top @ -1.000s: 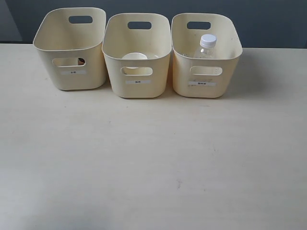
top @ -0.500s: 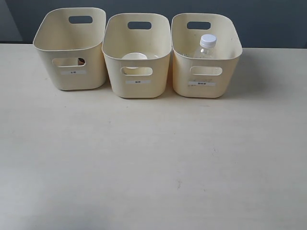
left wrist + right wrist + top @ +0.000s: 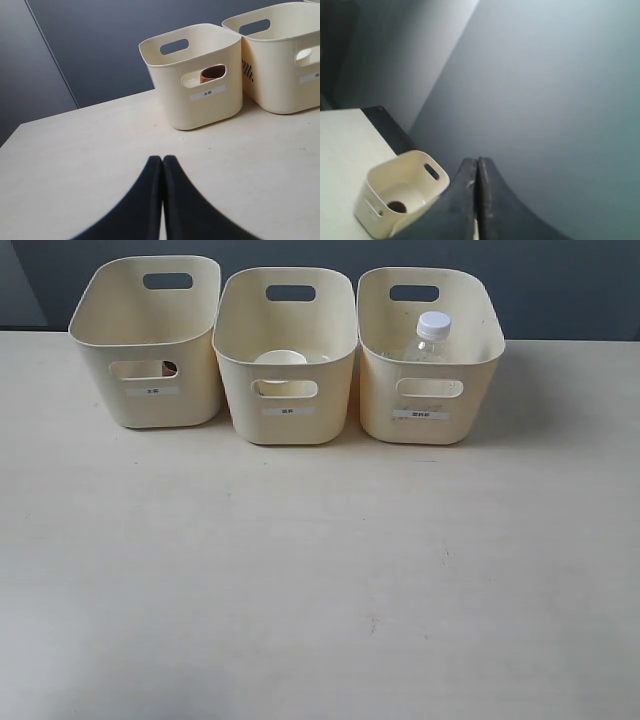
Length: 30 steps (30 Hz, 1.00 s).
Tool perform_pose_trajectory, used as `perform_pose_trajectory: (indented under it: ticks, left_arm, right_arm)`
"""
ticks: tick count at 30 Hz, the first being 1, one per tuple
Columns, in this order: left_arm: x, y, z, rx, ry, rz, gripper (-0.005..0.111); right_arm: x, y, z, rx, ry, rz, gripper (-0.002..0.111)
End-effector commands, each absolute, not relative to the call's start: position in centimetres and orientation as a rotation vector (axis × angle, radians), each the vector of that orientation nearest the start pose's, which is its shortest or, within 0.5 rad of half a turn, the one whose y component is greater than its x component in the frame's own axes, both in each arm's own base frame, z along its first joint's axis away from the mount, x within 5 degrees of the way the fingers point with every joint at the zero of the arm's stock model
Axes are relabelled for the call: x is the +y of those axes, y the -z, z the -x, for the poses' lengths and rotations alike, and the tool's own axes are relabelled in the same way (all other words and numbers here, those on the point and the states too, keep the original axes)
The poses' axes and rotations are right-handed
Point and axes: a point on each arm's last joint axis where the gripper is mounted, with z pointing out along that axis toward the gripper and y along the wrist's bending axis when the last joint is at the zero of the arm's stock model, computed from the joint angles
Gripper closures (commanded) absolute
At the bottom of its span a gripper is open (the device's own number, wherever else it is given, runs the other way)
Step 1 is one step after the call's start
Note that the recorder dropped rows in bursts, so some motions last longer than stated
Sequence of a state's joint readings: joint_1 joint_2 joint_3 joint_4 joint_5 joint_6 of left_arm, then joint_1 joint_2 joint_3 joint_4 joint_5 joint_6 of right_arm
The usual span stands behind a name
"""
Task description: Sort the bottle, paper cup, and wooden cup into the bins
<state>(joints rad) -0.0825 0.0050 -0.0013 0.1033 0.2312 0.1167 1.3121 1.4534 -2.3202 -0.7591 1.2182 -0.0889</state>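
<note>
Sorted already, by the look of it: stood the bottle (image 3: 432, 338) upright in the right-hand of the three bins (image 3: 290, 425), left the paper cup (image 3: 281, 360) in the middle one, and glimpsed the wooden cup (image 3: 213, 73) through the left bin's handle cut-out. Kept each kind apart on the desk (image 3: 320, 570). Found the left hand (image 3: 162, 161) pressed closed, empty, above bare desk; likewise the right hand (image 3: 477, 162), closed on nothing, touching nothing.

Exterior view: high in front, looking down over the table (image 3: 320, 570) at three bins (image 3: 287, 355) in a row.
Left wrist view: low above the table, near, facing the left bin (image 3: 192, 82).
Right wrist view: raised, farther off, facing the wall (image 3: 545, 75).
Shared: the bins.
</note>
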Motion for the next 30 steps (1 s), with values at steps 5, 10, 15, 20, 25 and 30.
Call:
perform_pose_trajectory:
  ticks: [5, 10, 15, 20, 25, 30]
  left_arm:
    - [-0.2, -19.3, -5.6, 1.692, -0.124, -0.236, 0.107]
    - [-0.2, -19.3, -5.6, 1.692, -0.124, -0.236, 0.107]
    - [-0.2, -19.3, -5.6, 1.692, -0.124, -0.236, 0.107]
    - [-0.2, -19.3, -5.6, 1.692, -0.124, -0.236, 0.107]
    - [-0.2, -19.3, -5.6, 1.692, -0.124, -0.236, 0.107]
    - [-0.2, -19.3, -5.6, 1.692, -0.124, -0.236, 0.107]
  right_arm:
    - [15.8, -57.5, -11.6, 1.524, 0.145, 0.799, 0.109]
    - [14.6, -54.1, -11.5, 1.581, 0.182, 0.774, 0.109]
    - [14.9, -50.3, -11.3, 1.582, 0.186, 0.864, 0.109]
    - [15.5, -48.1, -11.3, 1.627, 0.158, 0.886, 0.109]
    - [16.1, -47.3, -10.9, 1.699, 0.06, 0.917, 0.109]
    - [16.4, -47.0, -10.6, 1.737, -0.004, 0.938, 0.109]
